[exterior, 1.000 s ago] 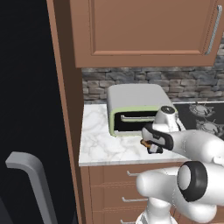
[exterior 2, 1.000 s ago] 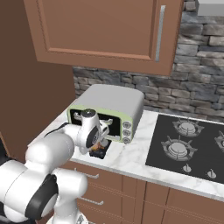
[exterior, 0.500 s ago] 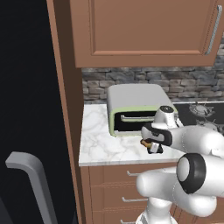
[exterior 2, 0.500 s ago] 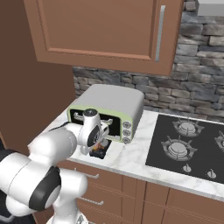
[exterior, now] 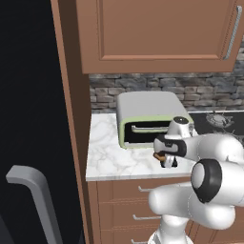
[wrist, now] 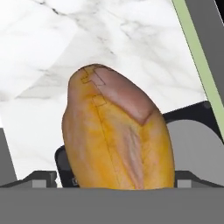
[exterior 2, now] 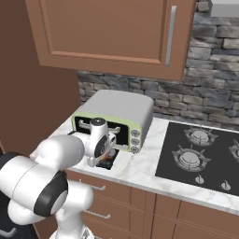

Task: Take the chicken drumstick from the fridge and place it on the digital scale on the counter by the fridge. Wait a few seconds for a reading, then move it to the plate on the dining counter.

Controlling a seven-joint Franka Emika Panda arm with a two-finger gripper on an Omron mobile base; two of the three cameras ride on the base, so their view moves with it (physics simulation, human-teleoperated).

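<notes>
While wide open, pincer (wrist: 114, 186) around chicken drumstick (wrist: 118, 131).

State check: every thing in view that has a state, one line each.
gripper: open, fingers either side of the drumstick, gaps showing
chicken drumstick: released, seems to rest on the scale
digital scale: on the counter, loaded; display hidden
toaster oven: door shut
upper cabinet: door shut
drawers: shut
hob: no flame seen
</notes>
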